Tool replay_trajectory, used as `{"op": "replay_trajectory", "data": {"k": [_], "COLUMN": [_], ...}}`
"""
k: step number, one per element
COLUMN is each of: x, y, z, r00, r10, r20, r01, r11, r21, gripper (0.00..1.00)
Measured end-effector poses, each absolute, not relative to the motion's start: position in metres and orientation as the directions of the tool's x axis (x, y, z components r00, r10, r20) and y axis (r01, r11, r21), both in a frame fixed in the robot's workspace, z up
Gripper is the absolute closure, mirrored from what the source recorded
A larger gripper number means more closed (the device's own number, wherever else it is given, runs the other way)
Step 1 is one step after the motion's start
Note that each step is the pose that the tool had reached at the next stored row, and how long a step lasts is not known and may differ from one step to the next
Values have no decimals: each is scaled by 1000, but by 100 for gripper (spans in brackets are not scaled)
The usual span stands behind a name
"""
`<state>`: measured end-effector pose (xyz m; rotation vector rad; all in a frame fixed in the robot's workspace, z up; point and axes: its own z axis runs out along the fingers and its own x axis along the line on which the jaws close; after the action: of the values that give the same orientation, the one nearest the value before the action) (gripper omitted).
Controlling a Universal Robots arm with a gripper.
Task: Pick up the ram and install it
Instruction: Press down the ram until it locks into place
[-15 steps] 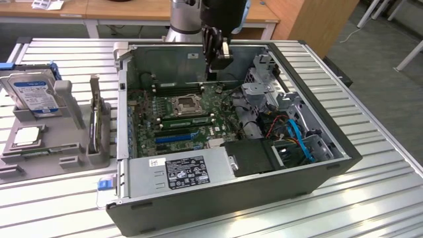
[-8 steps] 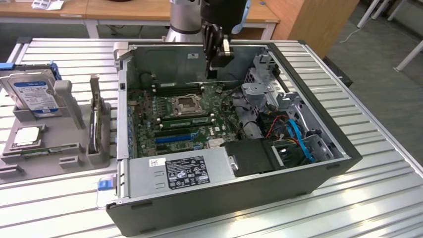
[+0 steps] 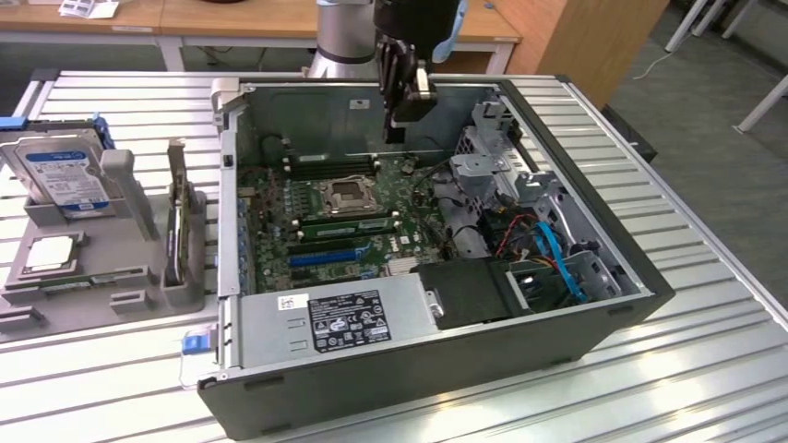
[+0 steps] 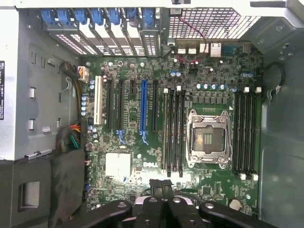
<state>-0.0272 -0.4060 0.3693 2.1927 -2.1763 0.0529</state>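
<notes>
An open computer case (image 3: 591, 323) lies on the table with its motherboard (image 4: 128, 142) facing up. A long thin green stick with dark chips, which looks like the ram (image 3: 349, 222), stands along the memory slots (image 4: 174, 130) beside the CPU socket (image 4: 208, 140). My gripper (image 3: 394, 134) hangs above the back part of the case, over the motherboard and well clear of the stick. In the wrist view the gripper (image 4: 161, 186) has its fingers pressed together with nothing between them.
To the exterior view's left, a grey fixture (image 3: 74, 286) holds a blue-labelled hard drive (image 3: 62, 175), and a thin dark board (image 3: 185, 231) stands on edge in a holder. A power supply (image 3: 332, 323), a drive cage (image 3: 493, 148) and cables (image 3: 548, 249) crowd the case.
</notes>
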Motion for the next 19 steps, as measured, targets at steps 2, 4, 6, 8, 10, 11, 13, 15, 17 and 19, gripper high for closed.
{"op": "replay_trajectory", "data": {"k": [2,4,6,8,10,11,13,15,17,19], "x": [-27,-27,-27,-27,-27,-27,-27,-27,-27,-27], "y": [-406,-406,-406,-406,-406,-406,-406,-406,-406,-406], "z": [369,369,369,369,369,369,369,369,369,368], "r00": [8,7,-16,-49,-84,-100,-133,-164,-198,-232], "r10": [-998,-998,-998,-997,-995,-993,-989,-985,-978,-971], "r20": [61,61,61,61,61,61,61,61,61,61], "r01": [-1000,-1000,-1000,-999,-996,-995,-991,-986,-980,-972], "r11": [-7,-6,17,50,84,101,134,165,199,233], "r21": [13,13,13,13,13,13,13,13,13,13], "gripper": [89,89,89,89,89,89,89,89,89,89]}}
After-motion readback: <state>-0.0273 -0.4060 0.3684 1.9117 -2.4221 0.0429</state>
